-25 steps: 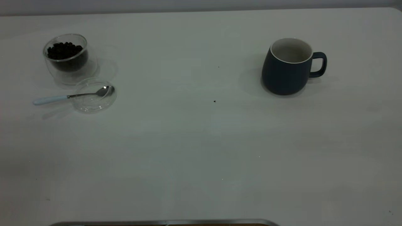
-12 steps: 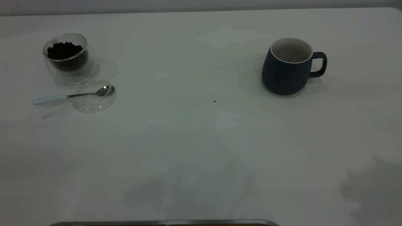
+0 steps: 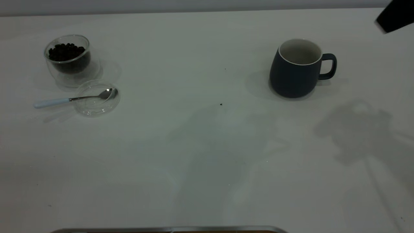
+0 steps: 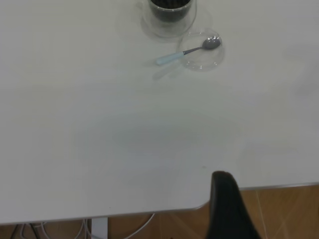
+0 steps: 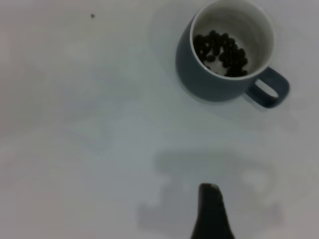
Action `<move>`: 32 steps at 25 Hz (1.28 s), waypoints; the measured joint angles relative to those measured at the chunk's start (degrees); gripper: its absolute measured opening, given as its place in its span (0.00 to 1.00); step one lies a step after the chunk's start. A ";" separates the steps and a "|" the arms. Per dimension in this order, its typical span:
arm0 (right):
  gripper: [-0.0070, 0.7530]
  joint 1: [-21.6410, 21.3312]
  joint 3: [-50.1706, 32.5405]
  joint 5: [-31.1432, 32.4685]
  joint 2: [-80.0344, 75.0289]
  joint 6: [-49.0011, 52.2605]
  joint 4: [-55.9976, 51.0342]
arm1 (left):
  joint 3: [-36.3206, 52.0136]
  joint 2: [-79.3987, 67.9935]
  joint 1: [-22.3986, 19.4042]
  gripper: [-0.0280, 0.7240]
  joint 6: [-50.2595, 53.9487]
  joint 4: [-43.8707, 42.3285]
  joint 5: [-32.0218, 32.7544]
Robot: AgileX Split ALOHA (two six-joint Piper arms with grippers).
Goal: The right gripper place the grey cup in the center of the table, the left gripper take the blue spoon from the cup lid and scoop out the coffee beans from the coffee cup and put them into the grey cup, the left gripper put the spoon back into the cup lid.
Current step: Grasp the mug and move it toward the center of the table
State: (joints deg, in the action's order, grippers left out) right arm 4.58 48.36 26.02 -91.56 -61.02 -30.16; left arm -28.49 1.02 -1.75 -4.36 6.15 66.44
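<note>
Right gripper (image 5: 211, 211): near the grey cup (image 3: 296, 68), handle side; finger state unclear.
Left gripper (image 4: 227, 204): well away; unclear too.
Risk: clipping the handle, spilling beans already inside.

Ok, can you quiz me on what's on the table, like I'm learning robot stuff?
1. True or false: the spoon rests with its bowl in the lid.
2. What is inside the mug, going by the right wrist view?
A. nothing
B. beans
C. a second spoon
3. Fill in: besides the mug, beans also sit in the ___ cup.

Key: 1 true. 2 B. 3 glass.
</note>
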 joint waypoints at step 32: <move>0.68 -4.12 29.02 -0.39 -42.83 -58.69 -16.04 | 0.00 0.00 0.00 0.70 0.00 0.00 0.00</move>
State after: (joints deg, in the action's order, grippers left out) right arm 0.46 77.38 25.63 -134.39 -119.71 -46.20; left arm -28.49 1.02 -1.75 -4.36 6.15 66.44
